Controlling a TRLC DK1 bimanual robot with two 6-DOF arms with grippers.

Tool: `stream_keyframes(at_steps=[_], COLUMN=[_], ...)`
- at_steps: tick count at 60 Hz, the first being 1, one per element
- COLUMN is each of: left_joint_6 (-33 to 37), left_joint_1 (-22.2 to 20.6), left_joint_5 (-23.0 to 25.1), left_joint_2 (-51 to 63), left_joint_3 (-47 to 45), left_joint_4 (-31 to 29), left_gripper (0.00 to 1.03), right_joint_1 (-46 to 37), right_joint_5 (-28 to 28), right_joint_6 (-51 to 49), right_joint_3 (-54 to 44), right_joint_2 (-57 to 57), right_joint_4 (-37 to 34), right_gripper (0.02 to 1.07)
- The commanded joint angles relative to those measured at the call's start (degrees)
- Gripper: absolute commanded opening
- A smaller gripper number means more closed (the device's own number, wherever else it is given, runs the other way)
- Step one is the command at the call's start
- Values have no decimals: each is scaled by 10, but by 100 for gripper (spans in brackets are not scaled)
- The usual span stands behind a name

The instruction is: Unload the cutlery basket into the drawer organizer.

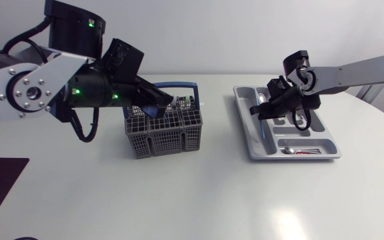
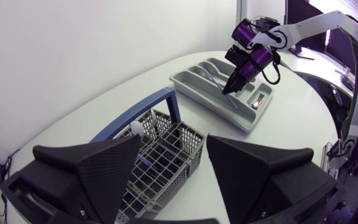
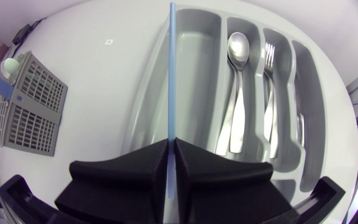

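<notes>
On the white table (image 1: 199, 200) the grey basket (image 1: 165, 130) stands well apart from the organizer (image 1: 245, 127), which holds a spoon (image 3: 237, 50) and a fork (image 3: 272, 62). The left gripper (image 2: 174, 140) hangs released over the basket. The right gripper (image 3: 171, 144) grasps a blue stick (image 3: 171, 74) above the organizer.

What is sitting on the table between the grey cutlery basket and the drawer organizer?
Nothing. The head view shows only bare white table between the cutlery basket and the drawer organizer.
</notes>
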Motion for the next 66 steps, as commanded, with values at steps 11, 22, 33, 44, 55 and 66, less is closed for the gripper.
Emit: stream_keyframes(at_steps=[11, 22, 33, 44, 55, 66], left_joint_6=[18, 4, -21, -87, -128, -144], left_joint_1=[-24, -56, -89, -105, -88, -69], left_joint_5=[-65, -138, -219, -257, -257, -261], left_joint_2=[31, 34, 53, 81, 101, 115], left_joint_3=[-6, -17, -4, 35, 57, 59], left_joint_4=[0, 6, -5, -67, -87, -74], left_gripper=[75, 75, 75, 75, 75, 74], right_joint_1=[11, 9, 9, 1, -9, -12], right_joint_5=[15, 13, 6, -6, -19, -23], right_joint_6=[29, 28, 27, 22, 19, 15], right_joint_3=[52, 65, 57, 32, 6, -20], right_joint_2=[69, 81, 61, 31, 9, -13], right_joint_4=[-36, -44, -54, -54, -45, -30], right_gripper=[12, 55, 73, 74, 74, 74])
